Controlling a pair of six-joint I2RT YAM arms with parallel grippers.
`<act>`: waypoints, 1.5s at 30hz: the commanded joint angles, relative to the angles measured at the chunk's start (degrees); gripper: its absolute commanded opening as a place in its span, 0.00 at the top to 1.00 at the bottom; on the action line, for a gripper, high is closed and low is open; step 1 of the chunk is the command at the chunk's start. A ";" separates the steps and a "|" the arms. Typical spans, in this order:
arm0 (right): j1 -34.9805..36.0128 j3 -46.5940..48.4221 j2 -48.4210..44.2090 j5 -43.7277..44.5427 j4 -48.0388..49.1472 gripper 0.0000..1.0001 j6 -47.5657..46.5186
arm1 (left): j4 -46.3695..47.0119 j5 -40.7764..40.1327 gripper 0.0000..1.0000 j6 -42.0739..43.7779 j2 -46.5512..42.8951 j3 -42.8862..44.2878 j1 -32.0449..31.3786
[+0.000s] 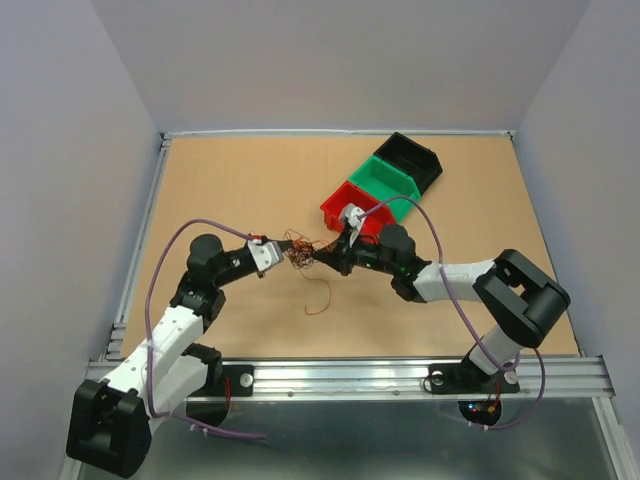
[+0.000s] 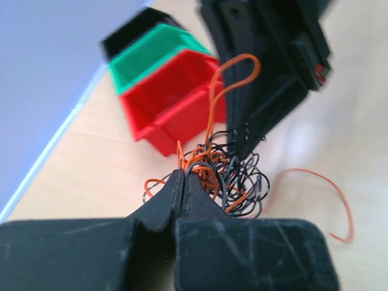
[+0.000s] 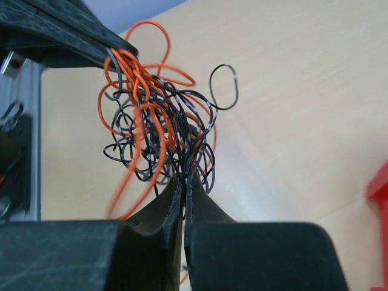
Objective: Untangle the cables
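Observation:
The cables [image 1: 301, 252] are a small tangle of thin orange and black curly wires, held above the table between both grippers. My left gripper [image 1: 284, 248] is shut on the tangle's left side; in the left wrist view the orange and black cables [image 2: 224, 176] spring from its closed tips [image 2: 183, 177]. From the right, my right gripper [image 1: 318, 252] is shut on black strands; its tips [image 3: 187, 179] pinch the cables [image 3: 154, 124] in the right wrist view. One loose red-orange wire [image 1: 320, 296] hangs curled from the tangle just in front.
A red bin [image 1: 362, 210], a green bin [image 1: 390, 183] and a black bin [image 1: 412, 160] stand in a diagonal row at the back right, close behind the right gripper. A metal rail [image 1: 140, 240] edges the table's left side.

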 commanded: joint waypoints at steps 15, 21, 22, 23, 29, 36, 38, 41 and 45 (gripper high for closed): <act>-9.96 -19.22 -23.56 64.97 1.26 0.99 21.50 | 29.80 -41.71 1.00 -30.98 8.12 2.90 28.32; -10.13 -26.97 -42.72 75.87 -0.57 0.99 18.42 | 31.91 -47.34 1.00 -31.24 7.15 1.93 29.11; -10.22 -27.41 -45.61 77.36 -1.54 0.99 17.98 | 31.91 -47.52 1.00 -31.33 7.32 2.02 29.20; -10.14 -27.68 -50.43 78.16 -3.72 0.99 17.63 | 31.74 -47.87 1.00 -31.42 7.76 2.28 29.20; -10.22 -29.52 -64.52 84.14 -8.32 0.99 19.83 | 28.92 -41.30 1.00 -35.72 17.24 7.20 37.80; -10.14 -27.60 -66.31 75.80 -10.60 1.00 19.11 | 32.00 -36.36 1.00 -37.04 16.38 5.71 38.61; -10.14 -26.63 -64.90 76.23 -10.60 1.00 19.56 | 32.00 -36.62 1.00 -36.87 16.55 5.88 38.52; -10.14 -26.62 -64.80 78.33 -10.69 0.99 19.91 | 31.65 -37.15 1.00 -36.95 17.08 6.15 38.61; -10.14 -28.91 -71.11 86.85 -11.74 1.00 23.16 | 29.28 -41.46 1.00 -40.64 20.24 8.60 40.96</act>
